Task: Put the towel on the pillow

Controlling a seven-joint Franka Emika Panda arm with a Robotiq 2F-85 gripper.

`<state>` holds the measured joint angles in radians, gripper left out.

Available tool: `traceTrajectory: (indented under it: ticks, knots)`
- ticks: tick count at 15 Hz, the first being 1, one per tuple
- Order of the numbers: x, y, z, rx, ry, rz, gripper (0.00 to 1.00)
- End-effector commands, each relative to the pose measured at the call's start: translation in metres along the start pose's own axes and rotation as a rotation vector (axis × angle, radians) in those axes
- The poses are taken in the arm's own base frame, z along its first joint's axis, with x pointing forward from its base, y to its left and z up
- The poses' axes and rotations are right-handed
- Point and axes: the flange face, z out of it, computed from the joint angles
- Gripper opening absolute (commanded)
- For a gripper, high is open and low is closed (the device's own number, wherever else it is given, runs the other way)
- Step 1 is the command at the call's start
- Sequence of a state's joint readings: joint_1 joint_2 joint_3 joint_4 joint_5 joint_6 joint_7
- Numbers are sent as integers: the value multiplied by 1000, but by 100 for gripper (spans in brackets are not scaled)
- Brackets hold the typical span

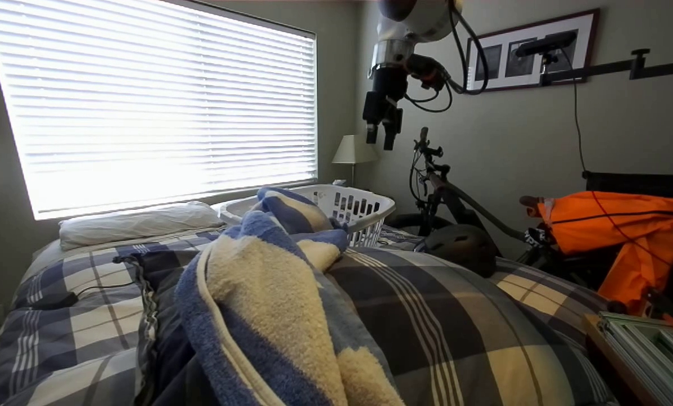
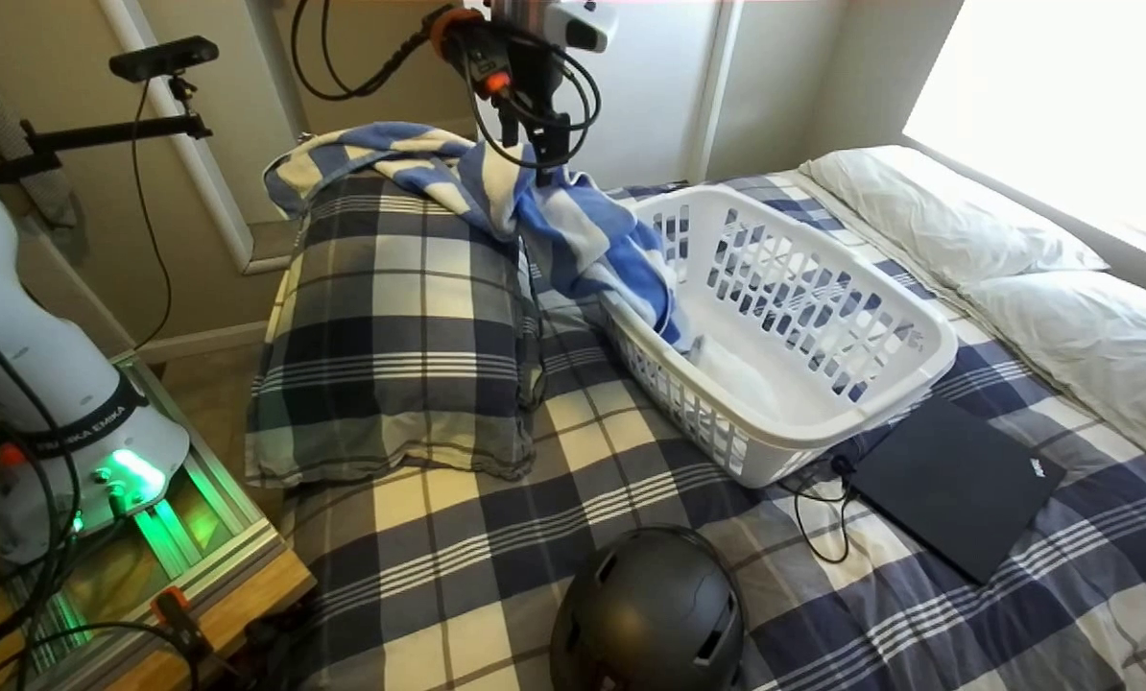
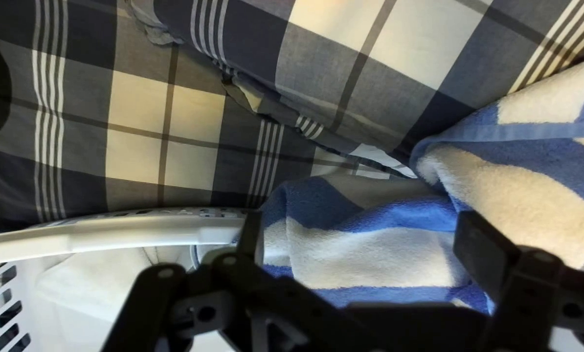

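Observation:
The blue and cream striped towel (image 1: 269, 282) lies rumpled over one end of the plaid pillow (image 1: 455, 304). In an exterior view the towel (image 2: 583, 226) runs from the end of the plaid pillow (image 2: 391, 317) across to the laundry basket, and its end hangs over the rim inside. My gripper (image 1: 380, 144) hangs in the air above the bed with its fingers apart. In the wrist view the open gripper (image 3: 360, 234) has the towel (image 3: 370, 254) below and between its fingers, with nothing held. The pillow (image 3: 360, 63) shows at the top.
A white laundry basket (image 2: 803, 432) stands beside the pillow, with white cloth inside. A black helmet (image 2: 650, 614) and a black laptop (image 2: 957, 489) lie on the bed. White pillows (image 2: 947, 211) lie by the window. A camera on a bracket (image 1: 548, 44) and a bicycle (image 1: 449, 192) stand nearby.

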<state>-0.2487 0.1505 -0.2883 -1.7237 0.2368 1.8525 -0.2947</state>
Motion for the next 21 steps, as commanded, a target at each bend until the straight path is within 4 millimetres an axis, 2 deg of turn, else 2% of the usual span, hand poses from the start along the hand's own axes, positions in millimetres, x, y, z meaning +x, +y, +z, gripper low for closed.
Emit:
traceTrajectory:
  ticks: [1,5,10,13,17,21]
  knots:
    - [14,9,2,17,27,91,100]
    - [56,50,18,79,47,305,100]
    - [98,101,64,102,18,572,100]
    - [114,117,101,98,-43,723,100]
    - [129,126,144,100,-136,891,100]
    - [150,131,165,129,-104,950,100]
